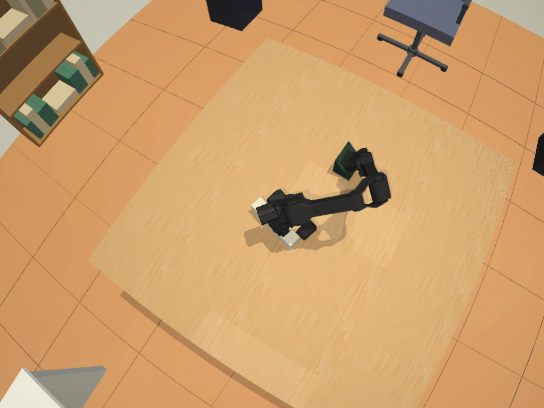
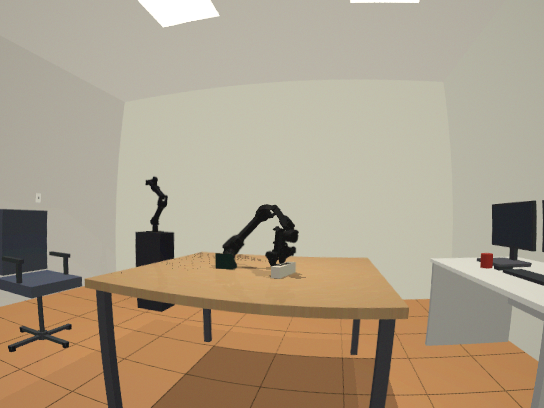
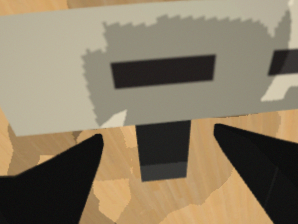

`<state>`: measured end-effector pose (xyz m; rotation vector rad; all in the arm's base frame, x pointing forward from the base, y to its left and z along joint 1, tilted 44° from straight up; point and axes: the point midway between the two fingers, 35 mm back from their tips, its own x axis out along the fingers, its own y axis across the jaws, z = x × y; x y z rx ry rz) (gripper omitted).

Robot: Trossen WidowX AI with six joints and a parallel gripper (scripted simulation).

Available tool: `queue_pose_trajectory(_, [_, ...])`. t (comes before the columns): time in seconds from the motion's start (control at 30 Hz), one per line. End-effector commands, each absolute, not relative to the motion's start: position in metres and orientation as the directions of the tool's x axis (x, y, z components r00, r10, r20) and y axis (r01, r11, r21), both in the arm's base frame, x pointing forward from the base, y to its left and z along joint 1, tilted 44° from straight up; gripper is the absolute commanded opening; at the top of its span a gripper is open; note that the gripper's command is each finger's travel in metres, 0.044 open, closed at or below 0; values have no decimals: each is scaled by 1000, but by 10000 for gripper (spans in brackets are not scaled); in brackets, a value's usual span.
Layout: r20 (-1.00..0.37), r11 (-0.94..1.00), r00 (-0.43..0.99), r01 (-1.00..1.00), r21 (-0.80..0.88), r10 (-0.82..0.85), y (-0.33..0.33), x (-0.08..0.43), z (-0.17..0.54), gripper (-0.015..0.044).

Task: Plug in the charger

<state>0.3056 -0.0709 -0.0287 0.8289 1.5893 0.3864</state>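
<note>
The power strip (image 1: pixel 290 238) (image 2: pixel 283 271) (image 3: pixel 45 75) is a pale grey bar on the table under the gripper. In the wrist view its face carries a dark rectangular recess, and a second one is cut off at the right edge. The charger (image 3: pixel 164 150) is a dark block at the strip's near edge, between the finger tips in the picture, with bare space on both sides. Its prongs do not show, so whether they are in an outlet cannot be told. My gripper (image 3: pixel 158 133) (image 2: pixel 281 262) is open wide, around the charger without gripping it.
The wooden table (image 1: pixel 240 125) (image 2: pixel 200 290) carries the arm's dark green base block (image 1: pixel 344 167) (image 2: pixel 225 261), behind the strip in the exterior view. The arm arches from it to the strip. A chair, a bookshelf and a white desk stand off the table.
</note>
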Motion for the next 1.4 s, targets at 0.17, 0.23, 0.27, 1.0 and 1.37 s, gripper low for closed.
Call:
queue_pose_trajectory(0.17, [-716, 686, 1, 284, 670, 698, -69, 302, -28, 440])
queue_pose_trajectory(0.23, [-716, 686, 2, 283, 670, 698, -69, 301, -28, 440])
queue_pose_trajectory(0.27, [-716, 686, 2, 283, 670, 698, -69, 301, -28, 440])
queue_pose_trajectory(1.0, [-717, 687, 4, 282, 670, 697, -66, 287, -26, 440])
queue_pose_trajectory(1.37, [-717, 687, 3, 283, 670, 697, -63, 275, -24, 440])
